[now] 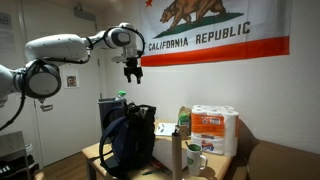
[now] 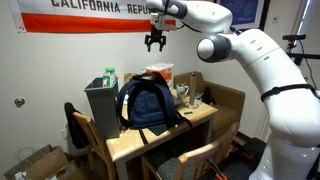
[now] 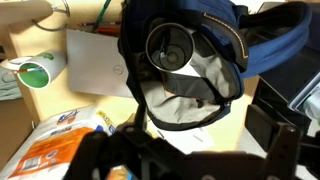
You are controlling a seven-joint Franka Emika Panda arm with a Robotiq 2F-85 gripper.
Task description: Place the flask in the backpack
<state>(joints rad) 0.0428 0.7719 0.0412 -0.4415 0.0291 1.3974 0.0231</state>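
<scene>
Your hand (image 2: 155,43) hangs in the air high above the backpack (image 2: 148,102). Its fingers are spread, with nothing between them. In an exterior view the hand (image 1: 131,72) shows the same wide gap. In the wrist view it is only a dark blur along the bottom edge.

Straight below you, the wrist view looks down into the backpack (image 3: 232,60). Its mouth is pulled open and the pale grey lining shows. The flask (image 3: 168,48) is inside that opening. You see it end-on as a round dark top, close to the rim on the far side from your hand. Neither exterior view shows the flask.

The backpack (image 1: 128,140) sits upright on the wooden surface (image 2: 125,147).

- **Beside the backpack:** a tall tan cylinder (image 1: 177,155) stands on the surface.
- **Past the cylinder:** a white mug (image 1: 195,158) stands just beyond it, going away from the backpack.
- **Farther the same way:** a wrapped pack of paper rolls (image 1: 213,130) sits farthest along.
- **On the backpack's other side:** a grey box (image 2: 102,105) stands touching it or nearly so, and is about as tall.

Behind the backpack, on the wall, a California Republic flag (image 1: 215,35) hangs at about the height of your hand.
</scene>
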